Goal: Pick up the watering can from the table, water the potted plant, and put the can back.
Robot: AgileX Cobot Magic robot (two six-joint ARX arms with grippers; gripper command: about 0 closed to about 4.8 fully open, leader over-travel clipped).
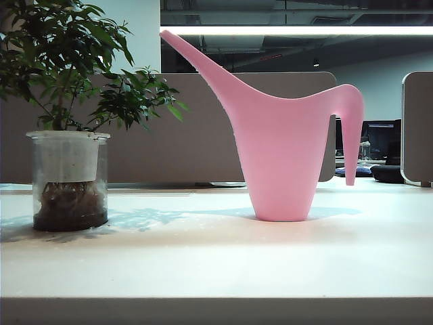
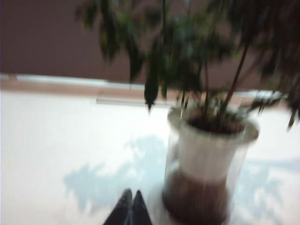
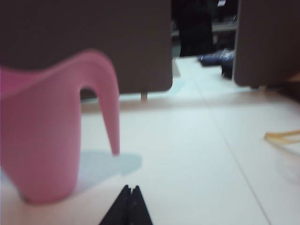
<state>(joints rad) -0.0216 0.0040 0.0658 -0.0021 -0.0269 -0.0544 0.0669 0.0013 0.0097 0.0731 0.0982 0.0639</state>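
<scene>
Standing upright, watering can (image 3: 44, 136) near R gripper (image 3: 130, 194), empty, fingers pressed together.

watering can (image 1: 281, 152) upright on table (image 1: 216, 264), potted plant (image 1: 67, 135) left

Exterior cam: I look from counter (image 1: 216, 271) edge height, level, facing partitions. Left wrist cam: low, close in front of potted plant (image 2: 206, 154), shut left pincer (image 2: 131, 208) at frame edge. Right wrist cam: low, near watering can (image 3: 51, 136), shut right pincer (image 3: 129, 206) showing. Exterior shares plant, can with wrist cams.
</scene>
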